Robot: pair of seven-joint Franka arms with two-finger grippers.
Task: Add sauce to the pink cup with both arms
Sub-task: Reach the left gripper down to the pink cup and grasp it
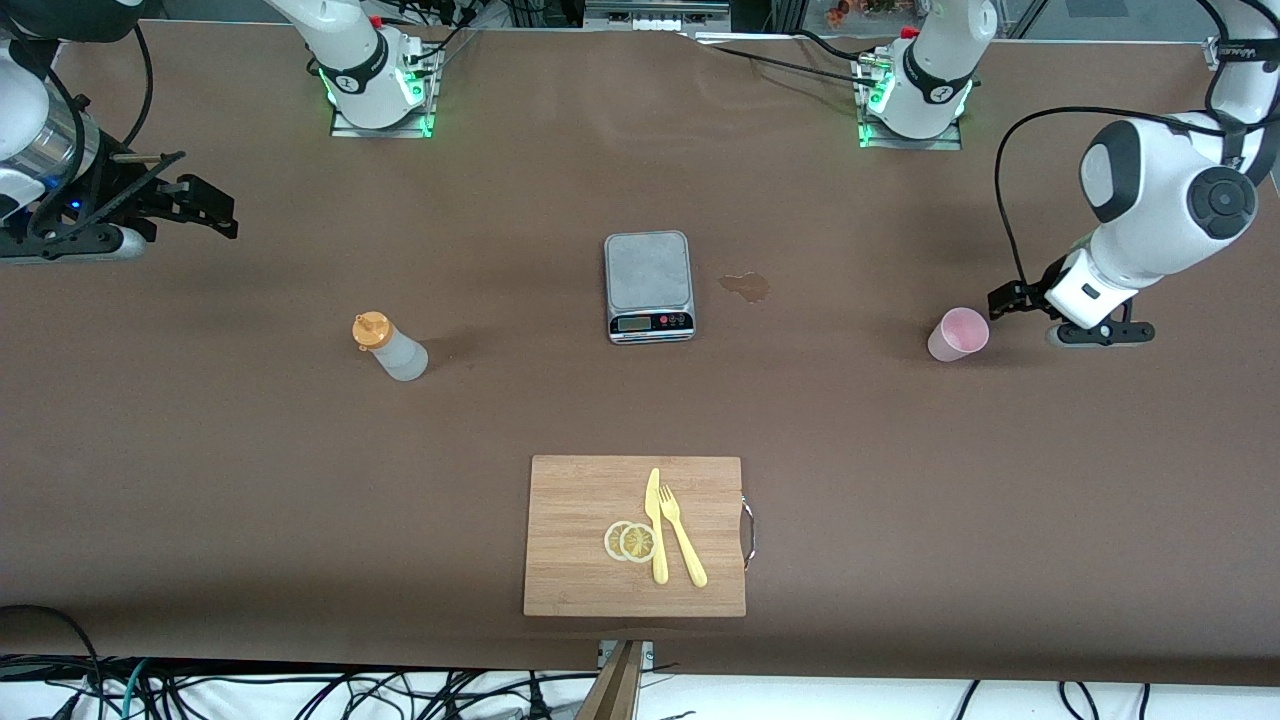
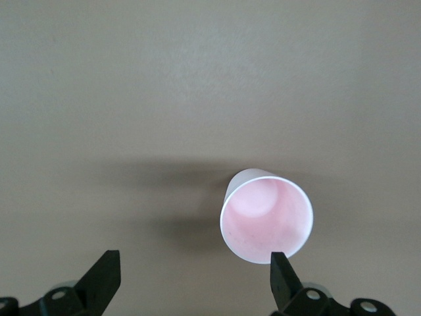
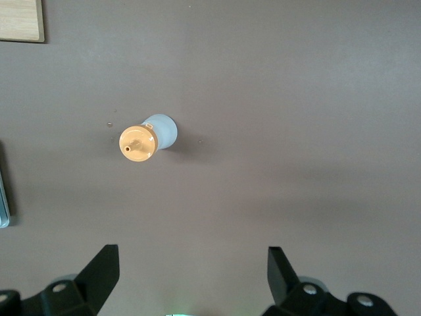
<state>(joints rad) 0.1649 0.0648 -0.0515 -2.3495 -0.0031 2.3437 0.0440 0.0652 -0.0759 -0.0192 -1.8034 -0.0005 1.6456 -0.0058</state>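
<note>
Small pale pink plastic cup [image 1: 958,334] upright on the brown desk [image 1: 200,450] at the left arm's end, empty. Left pincer [image 1: 1012,300] just beside it, released wide. Translucent whitish squeeze bottle with orange nozzle cap [image 1: 390,346] upright toward the right arm's end; right pincer [image 1: 205,205] well apart, released. Best centred around the cup wall before clenching gently, kept level.

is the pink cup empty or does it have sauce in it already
Empty: the left wrist view looks down into the upright pink cup and shows only a clean pink bottom.
</note>
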